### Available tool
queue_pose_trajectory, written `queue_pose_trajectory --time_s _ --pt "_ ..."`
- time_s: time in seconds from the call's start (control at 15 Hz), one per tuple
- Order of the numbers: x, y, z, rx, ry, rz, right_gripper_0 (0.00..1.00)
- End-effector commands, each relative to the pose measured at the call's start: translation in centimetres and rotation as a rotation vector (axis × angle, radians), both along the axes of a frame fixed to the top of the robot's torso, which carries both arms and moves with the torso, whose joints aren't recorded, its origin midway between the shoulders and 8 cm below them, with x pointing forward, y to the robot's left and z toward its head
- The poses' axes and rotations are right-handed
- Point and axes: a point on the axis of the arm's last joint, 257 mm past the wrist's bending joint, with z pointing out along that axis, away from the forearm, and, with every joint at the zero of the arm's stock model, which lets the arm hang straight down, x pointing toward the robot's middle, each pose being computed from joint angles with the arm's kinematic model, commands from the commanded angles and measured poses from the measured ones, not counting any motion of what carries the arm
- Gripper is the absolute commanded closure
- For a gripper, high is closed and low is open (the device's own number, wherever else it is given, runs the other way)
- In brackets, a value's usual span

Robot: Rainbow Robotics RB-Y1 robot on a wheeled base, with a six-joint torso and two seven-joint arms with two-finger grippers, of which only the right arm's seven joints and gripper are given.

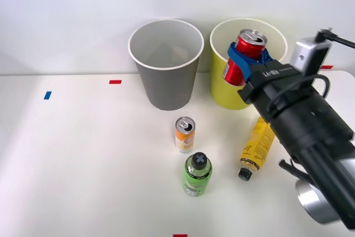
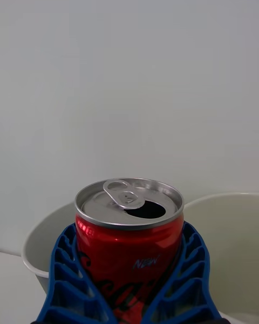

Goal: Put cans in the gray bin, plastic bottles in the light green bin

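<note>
Nearest item: green bottle [image 1: 197, 175], black cap, standing upright on the table at the front, just below the orange and white can [image 1: 184, 134].

Surface: white table [image 1: 83, 159], matte. Red tape marks [image 1: 115, 81] near the far edge and at the front edge; one blue tape mark [image 1: 47, 95] toward my left. Room behind: a plain pale wall [image 1: 66, 9], meeting the table's far edge.

Bins: gray bin [image 1: 166, 65], white rim, upright at the back of the table; nothing shows inside it. Light green bin [image 1: 244, 62] just beside it on its right, also upright; the rims sit close together, touching or not I cannot tell. In the wrist view both pale rims curve behind my load, gray bin [image 2: 46, 243] on one side, light green bin [image 2: 226, 221] on the other.

Loose items: orange and white can upright, silver top showing, in front of the gray bin and apart from it. Yellow bottle [image 1: 257, 144] lying on its side, cap toward the front, partly tucked under my right arm, in front of the light green bin.

Right gripper [image 1: 244, 62]: blue ribbed fingers [image 2: 67, 281] closed around the red can [image 2: 128, 232], one on each side of its body. Can is held upright, slightly tilted, opened tab hole visible on the silver top. From the front, the red can [image 1: 244, 55] hangs before the light green bin's mouth, off the table.
</note>
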Motion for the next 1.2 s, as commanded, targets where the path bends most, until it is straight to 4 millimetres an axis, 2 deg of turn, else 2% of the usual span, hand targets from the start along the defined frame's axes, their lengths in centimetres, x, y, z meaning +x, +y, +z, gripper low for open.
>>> queue_pose_trajectory --time_s 0.07,0.33,0.53,0.73,0.93,1.0,1.07,1.13,1.2 --pt "4.7 4.8 0.5 -0.020 -0.032 0.074 1.00" --pt "9.4 9.7 2.0 -0.011 -0.042 0.107 1.00" --pt "12.2 12.6 1.8 -0.038 -0.021 0.114 1.00" --pt "14.4 14.6 1.2 -0.082 -0.001 0.111 1.00" --pt "15.1 15.2 0.6 -0.110 0.008 0.110 1.00" --pt "15.1 15.2 0.4 -0.119 0.007 0.112 0.82" --pt "15.1 15.1 0.2 -0.126 0.007 0.112 0.25" --pt "15.1 15.0 0.2 -0.132 0.002 0.119 0.00" --pt "14.9 15.0 0.1 -0.138 -0.002 0.129 0.00"
